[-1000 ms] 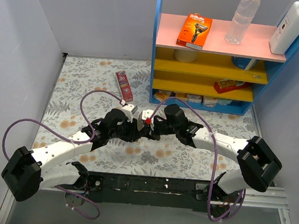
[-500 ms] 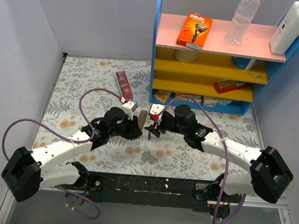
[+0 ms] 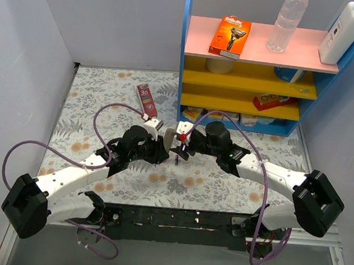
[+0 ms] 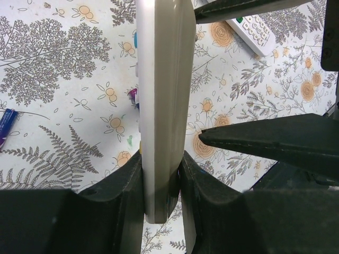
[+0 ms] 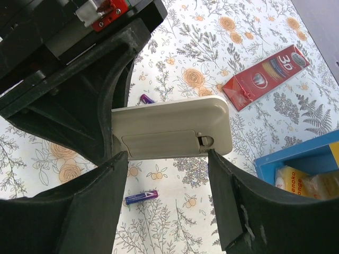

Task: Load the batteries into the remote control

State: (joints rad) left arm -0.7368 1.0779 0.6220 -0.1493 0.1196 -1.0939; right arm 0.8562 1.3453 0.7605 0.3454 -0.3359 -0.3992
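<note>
the left claw (image 4: 160,164) grips the remote (image 5: 175,129) and holds it up on its edge. the right claw (image 5: 168,159) is open, empty, just by the remote's back lid (image 5: 159,144). 1 battery (image 5: 141,197) lies below it, long side across its gap.

One remote control (image 5: 175,129) clamped in left gripper (image 4: 161,174).
Its free end is flanked by the spread right gripper (image 5: 165,159); two batteries (image 5: 141,197) are seen on the mat (image 5: 212,32) beneath.

The remote control (image 5: 175,127) is smooth matt plastic (cream); battery (image 5: 141,197) glossy; table cover (image 5: 212,47) matt.
</note>
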